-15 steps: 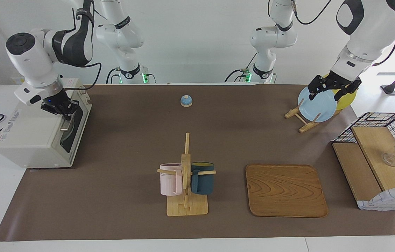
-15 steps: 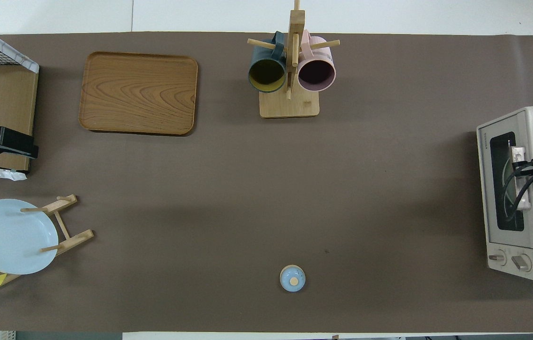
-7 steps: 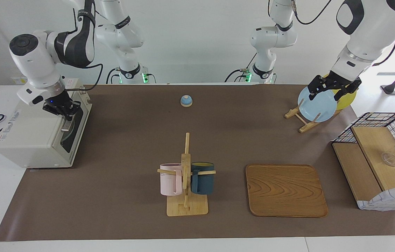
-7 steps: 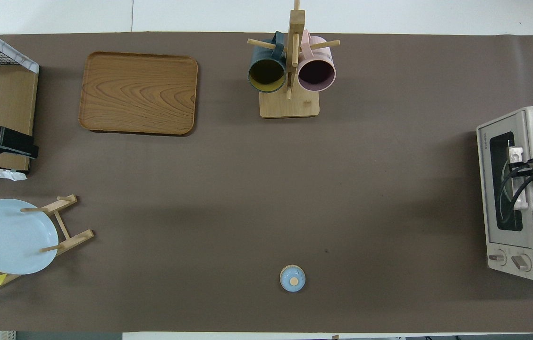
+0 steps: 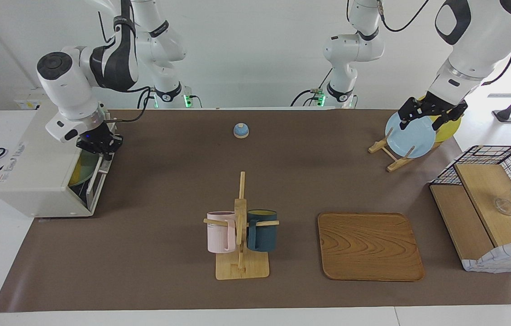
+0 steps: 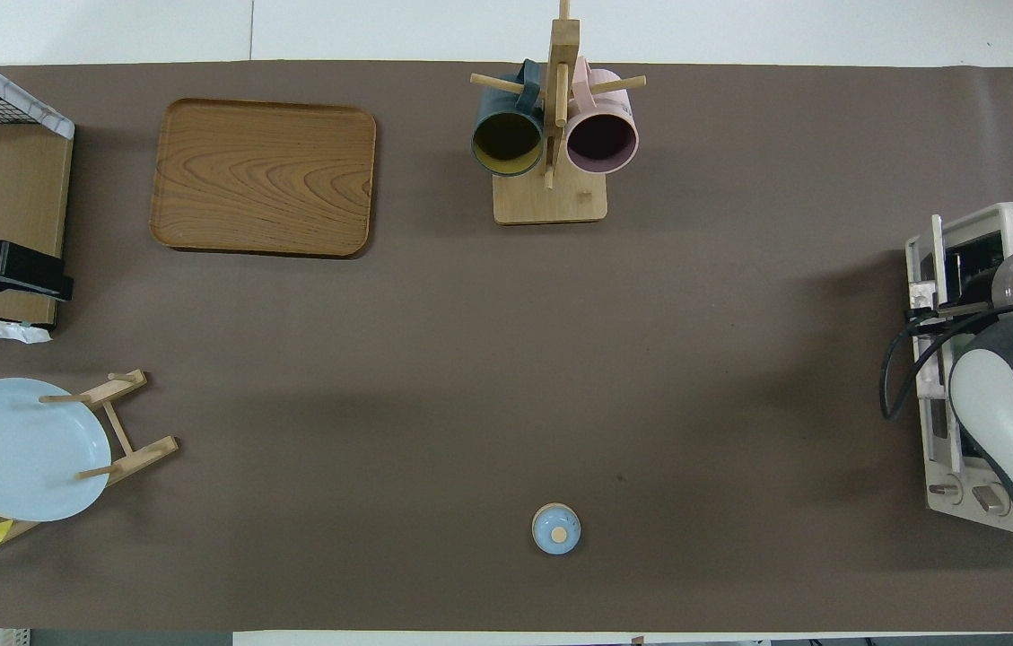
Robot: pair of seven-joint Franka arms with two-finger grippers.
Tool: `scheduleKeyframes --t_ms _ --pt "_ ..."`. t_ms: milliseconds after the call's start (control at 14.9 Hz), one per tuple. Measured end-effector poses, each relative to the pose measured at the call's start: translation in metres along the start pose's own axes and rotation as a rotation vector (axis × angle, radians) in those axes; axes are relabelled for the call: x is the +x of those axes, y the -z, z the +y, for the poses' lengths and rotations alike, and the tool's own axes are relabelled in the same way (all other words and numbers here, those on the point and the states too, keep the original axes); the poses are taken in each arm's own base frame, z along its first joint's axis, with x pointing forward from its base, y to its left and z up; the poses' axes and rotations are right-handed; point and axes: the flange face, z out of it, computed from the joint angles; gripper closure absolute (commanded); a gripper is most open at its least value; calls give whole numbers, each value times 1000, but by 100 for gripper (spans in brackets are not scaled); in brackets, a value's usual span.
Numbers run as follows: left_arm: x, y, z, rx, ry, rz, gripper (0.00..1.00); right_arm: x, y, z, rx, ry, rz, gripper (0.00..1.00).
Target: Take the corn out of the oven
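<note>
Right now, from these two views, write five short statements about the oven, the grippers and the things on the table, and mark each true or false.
1. The right gripper is shut at the handle of the oven, whose door stands partly open. True.
2. The corn lies on the wooden tray. False: the tray is bare, and no corn can be made out.
3. The left gripper is open over the blue plate on the plate stand. True.
4. Both mugs stand on the mat. False: the pink mug and the dark blue mug hang on the mug rack.
5. The small blue bell is nearer to the robots than the mug rack. True.
</note>
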Motion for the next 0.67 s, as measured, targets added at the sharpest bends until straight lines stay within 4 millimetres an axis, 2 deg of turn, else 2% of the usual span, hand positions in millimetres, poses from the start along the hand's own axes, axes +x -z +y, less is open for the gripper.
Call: scheduleKeyframes --t_ms 269,538,673 --pt "0 0 0 0 0 0 0 7 -21 -27 10 19 -9 100" --pt "0 0 0 0 0 0 0 14 -42 -42 26 31 -23 100" --pt "0 0 0 0 -1 0 0 17 -60 -54 28 40 -8 100"
